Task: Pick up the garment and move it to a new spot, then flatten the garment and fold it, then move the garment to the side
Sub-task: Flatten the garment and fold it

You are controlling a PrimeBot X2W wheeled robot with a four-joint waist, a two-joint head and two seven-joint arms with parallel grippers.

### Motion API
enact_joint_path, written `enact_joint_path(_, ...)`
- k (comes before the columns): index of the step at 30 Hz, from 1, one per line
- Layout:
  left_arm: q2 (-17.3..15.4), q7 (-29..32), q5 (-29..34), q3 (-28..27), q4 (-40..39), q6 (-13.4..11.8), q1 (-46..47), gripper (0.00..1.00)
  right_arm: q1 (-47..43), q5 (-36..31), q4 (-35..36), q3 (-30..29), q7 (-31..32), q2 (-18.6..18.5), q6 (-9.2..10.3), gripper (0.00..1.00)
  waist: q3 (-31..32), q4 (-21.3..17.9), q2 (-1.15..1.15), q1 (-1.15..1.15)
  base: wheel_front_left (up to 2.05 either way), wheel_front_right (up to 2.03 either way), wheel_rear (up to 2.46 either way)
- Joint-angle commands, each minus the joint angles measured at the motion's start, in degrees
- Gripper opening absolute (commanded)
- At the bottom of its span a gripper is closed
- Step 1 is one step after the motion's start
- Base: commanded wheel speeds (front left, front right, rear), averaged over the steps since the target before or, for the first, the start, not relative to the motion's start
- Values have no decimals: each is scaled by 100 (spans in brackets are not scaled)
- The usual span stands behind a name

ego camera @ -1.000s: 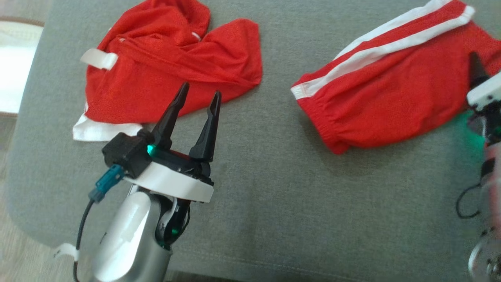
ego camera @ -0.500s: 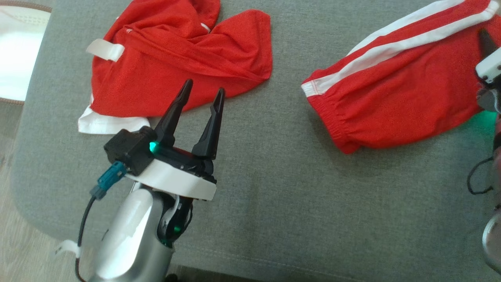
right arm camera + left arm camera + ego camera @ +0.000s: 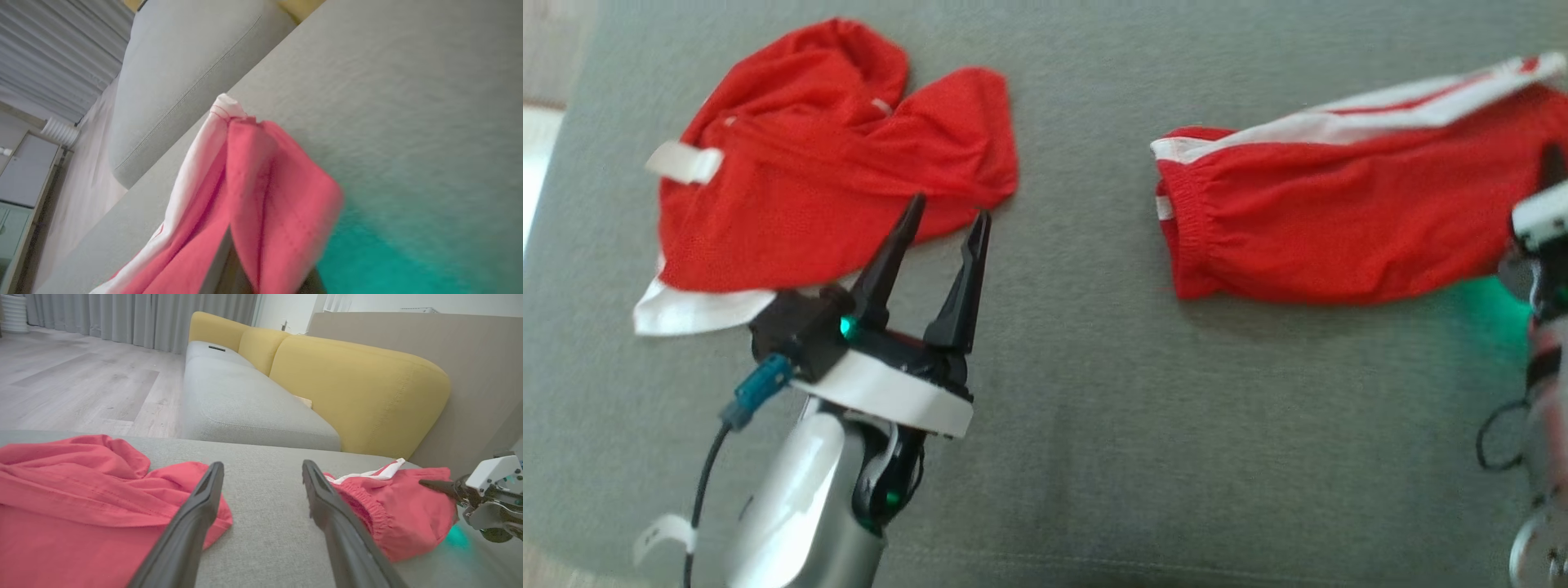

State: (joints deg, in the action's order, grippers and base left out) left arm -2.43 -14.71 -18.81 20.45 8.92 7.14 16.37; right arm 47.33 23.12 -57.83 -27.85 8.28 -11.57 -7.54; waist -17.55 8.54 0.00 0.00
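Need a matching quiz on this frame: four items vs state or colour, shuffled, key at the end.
Items:
1. left gripper
2. right gripper
3. left garment
4. backrest

States:
A. yellow
B. crumpled
C. open, holding nothing
D. shut on striped garment

Pairs: 1-C, 2-D, 3-B, 4-A
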Motion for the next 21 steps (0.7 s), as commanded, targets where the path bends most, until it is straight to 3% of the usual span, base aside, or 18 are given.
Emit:
enact_joint_path(1, -45, -29, 5, -179, -170, 35, -9, 100, -51, 42, 251, 60, -108, -19, 5, 0, 210, -228, 0, 0, 0, 0, 0)
enact_joint_path(9, -45, -29, 3, -244, -174, 35, -195, 100, -952, 193, 672, -342, -400, 200, 5, 0, 548, -553, 0, 0, 0, 0, 0)
enact_joint_path(14, -45, -29, -22, -247, -197, 35, -338, 100, -1374, 55, 1006, -726, -508, 398, 5, 0, 671, -599, 0, 0, 0, 0, 0)
enact_joint_path(21, -45, -29, 29, -227, -149, 35, -442, 100, -1569, 6, 1526, -741, -438, 651, 5, 0, 730, -569, 0, 0, 0, 0, 0)
